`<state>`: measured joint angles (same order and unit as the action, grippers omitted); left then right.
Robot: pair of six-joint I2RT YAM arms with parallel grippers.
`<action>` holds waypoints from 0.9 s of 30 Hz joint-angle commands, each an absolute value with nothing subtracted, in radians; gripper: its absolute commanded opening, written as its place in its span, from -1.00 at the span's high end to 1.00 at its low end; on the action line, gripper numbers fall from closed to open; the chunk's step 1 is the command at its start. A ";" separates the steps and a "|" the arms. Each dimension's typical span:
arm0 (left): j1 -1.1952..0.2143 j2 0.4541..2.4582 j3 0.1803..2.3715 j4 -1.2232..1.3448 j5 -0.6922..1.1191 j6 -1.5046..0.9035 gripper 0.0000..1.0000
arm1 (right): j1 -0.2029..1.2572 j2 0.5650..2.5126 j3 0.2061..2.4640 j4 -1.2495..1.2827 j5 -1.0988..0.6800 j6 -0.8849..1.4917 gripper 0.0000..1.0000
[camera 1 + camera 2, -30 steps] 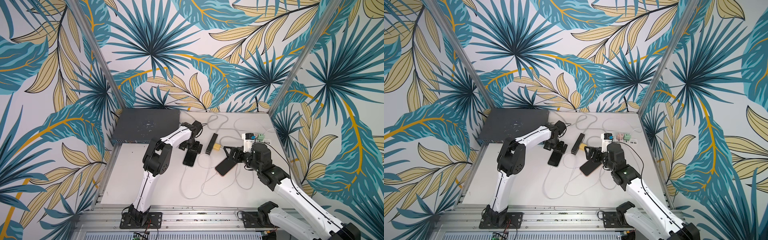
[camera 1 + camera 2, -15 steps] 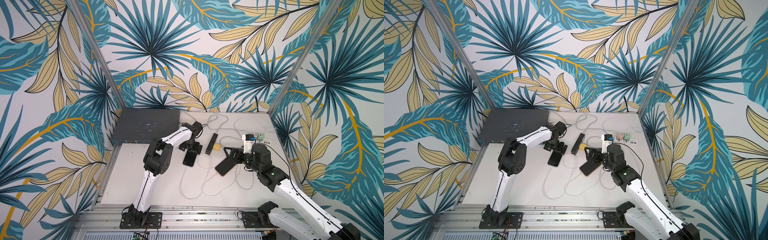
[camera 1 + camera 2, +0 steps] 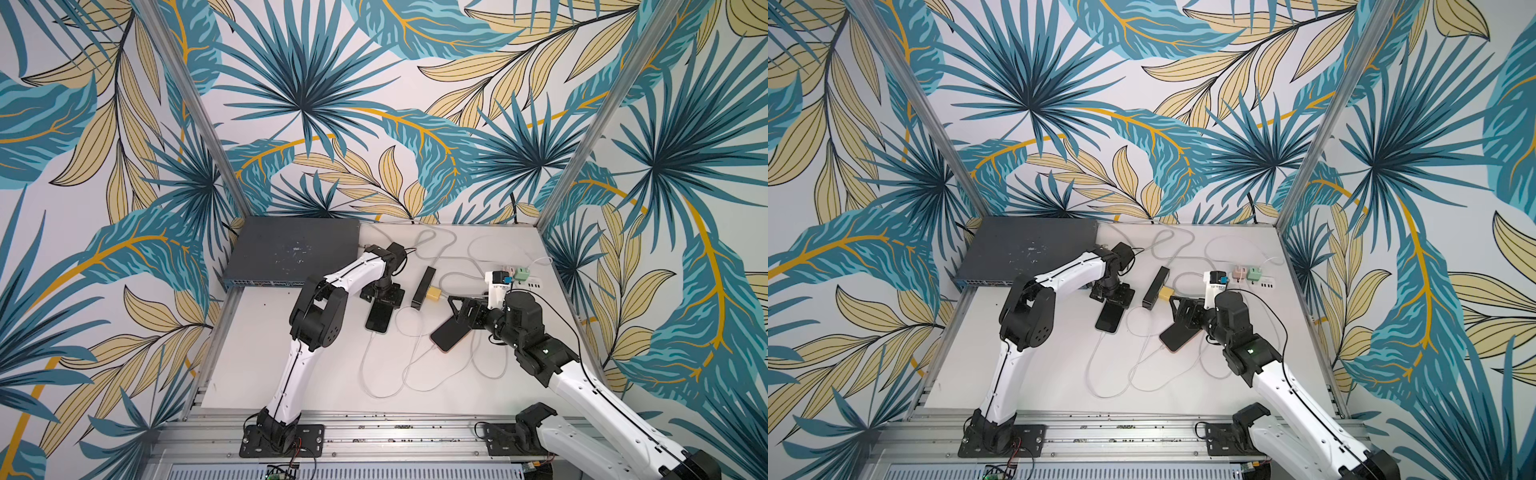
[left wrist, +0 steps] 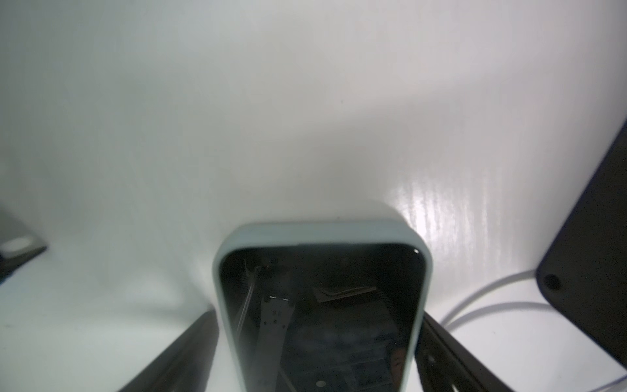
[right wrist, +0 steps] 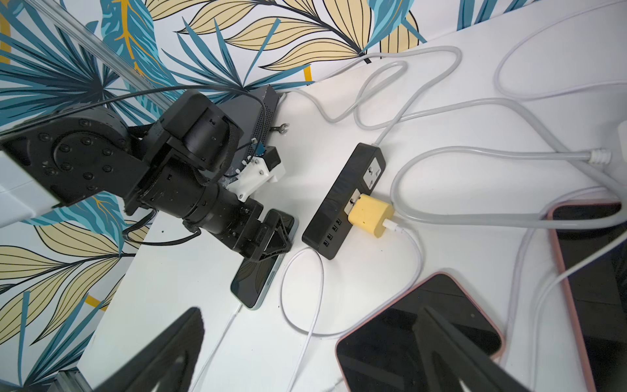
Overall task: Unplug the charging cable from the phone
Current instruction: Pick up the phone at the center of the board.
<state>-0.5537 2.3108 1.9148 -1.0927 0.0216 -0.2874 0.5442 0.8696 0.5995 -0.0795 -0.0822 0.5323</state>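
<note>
In both top views, the left gripper [image 3: 380, 301] is straddling the black, pale-blue-cased phone [image 3: 378, 322] at the centre of the white table [image 3: 291, 353]. In the left wrist view, its fingers [image 4: 183, 353] are flanking the phone, and whether they are gripping it cannot be told. In the right wrist view, the white charging cable [image 5: 224, 336] is sitting plugged in at the phone's six o'clock end, not yet pulled, while the right gripper [image 5: 308, 315] is gaping empty.

A robot lab cell: leaf-patterned panels [image 3: 374, 124] wall a white tabletop [image 3: 257, 353] on aluminium rails [image 3: 395, 428].

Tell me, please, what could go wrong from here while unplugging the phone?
The left tool straddles only the far end of the black phone in a pale blue case; it may slide when its white charging cable gets pulled.
The right tool hangs open over the pink-cased black phone, so it might go for the wrong phone.
</note>
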 commanded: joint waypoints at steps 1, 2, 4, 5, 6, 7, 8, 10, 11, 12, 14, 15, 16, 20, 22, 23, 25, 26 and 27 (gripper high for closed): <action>-0.556 2.341 1.928 -1.109 0.023 -0.292 -0.73 | 0.549 0.852 0.576 -0.066 -0.075 0.545 -0.99; -0.556 2.342 1.928 -1.109 0.021 -0.291 -0.72 | 0.550 0.851 0.574 -0.065 -0.075 0.546 -0.99; -0.556 2.342 1.928 -1.112 0.018 -0.294 -0.68 | 0.549 0.849 0.571 -0.064 -0.073 0.548 -0.99; -0.554 2.342 1.928 -1.114 0.019 -0.295 -0.65 | 0.550 0.848 0.570 -0.064 -0.071 0.550 -0.99; -0.554 2.341 1.927 -1.114 0.020 -0.295 -0.61 | 0.550 0.848 0.569 -0.063 -0.069 0.551 -0.99; -0.554 2.340 1.928 -1.115 0.020 -0.296 -0.59 | 0.549 0.847 0.569 -0.062 -0.069 0.551 -0.99; -0.554 2.338 1.928 -1.116 0.020 -0.297 -0.57 | 0.549 0.846 0.568 -0.060 -0.069 0.552 -0.99; -0.554 2.335 1.936 -1.123 0.017 -0.299 -0.54 | 0.550 0.847 0.568 -0.059 -0.069 0.553 -0.99; -0.553 2.333 1.940 -1.124 0.015 -0.299 -0.54 | 0.551 0.847 0.568 -0.058 -0.069 0.554 -0.99; -0.553 2.331 1.945 -1.129 0.013 -0.299 -0.52 | 0.550 0.846 0.568 -0.058 -0.070 0.554 -0.99; -0.551 2.328 1.965 -1.145 0.008 -0.298 -0.50 | 0.550 0.845 0.564 -0.056 -0.070 0.555 -0.99; -0.551 2.326 1.977 -1.152 0.006 -0.296 -0.50 | 0.549 0.844 0.561 -0.056 -0.071 0.558 -0.99; -0.551 2.323 1.989 -1.158 0.005 -0.295 -0.50 | 0.550 0.844 0.559 -0.055 -0.070 0.559 -0.99; -0.550 2.302 2.049 -1.197 -0.009 -0.286 -0.50 | 0.550 0.844 0.544 -0.047 -0.074 0.564 -0.99; -0.549 2.297 2.089 -1.226 -0.014 -0.281 -0.49 | 0.552 0.845 0.539 -0.043 -0.077 0.566 -0.99; -0.550 2.295 2.110 -1.238 -0.016 -0.278 -0.50 | 0.551 0.845 0.537 -0.041 -0.077 0.567 -0.99; -0.549 2.285 2.135 -1.251 -0.019 -0.276 -0.50 | 0.551 0.850 0.537 -0.040 -0.079 0.564 -0.99; -0.549 2.278 2.142 -1.256 -0.022 -0.274 -0.49 | 0.552 0.852 0.536 -0.038 -0.078 0.563 -0.99; -0.549 2.271 2.145 -1.254 -0.024 -0.273 -0.49 | 0.553 0.854 0.534 -0.036 -0.078 0.562 -0.99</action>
